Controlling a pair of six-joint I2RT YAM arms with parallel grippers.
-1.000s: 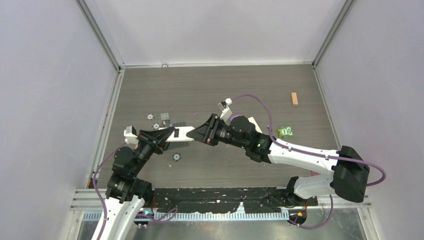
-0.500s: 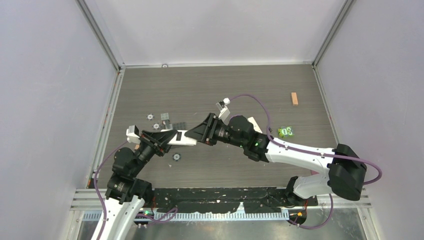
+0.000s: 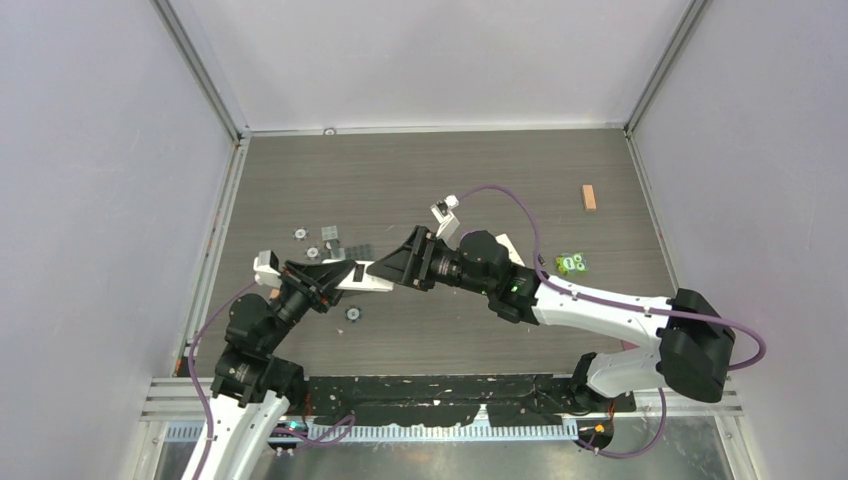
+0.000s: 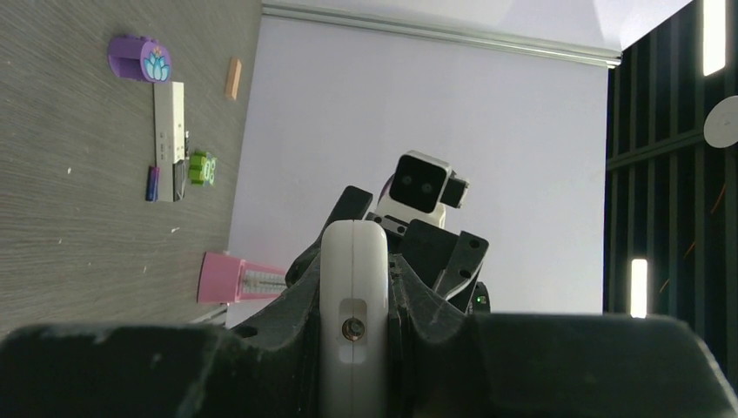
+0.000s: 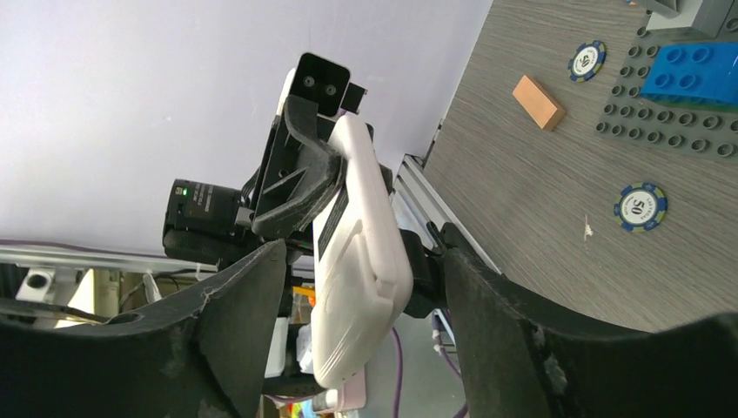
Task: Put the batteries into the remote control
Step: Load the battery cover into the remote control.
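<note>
The grey tabletop (image 3: 420, 180) has both arms reaching in left of centre. The left hand (image 3: 338, 274) is clamped on one end of a wider white remote (image 5: 361, 252), which is held off the surface. The right hand (image 3: 392, 268) straddles the other end, its jaws parted with a gap on each side. A narrow white bar lies flat on the tabletop behind the right arm, near a green piece (image 4: 202, 167). A grey studded plate (image 5: 627, 122) carries a blue brick (image 5: 692, 74), and a poker chip (image 5: 640, 207) lies near it. A blue-purple battery (image 4: 152, 183) sits just beside the white bar's dark end.
</note>
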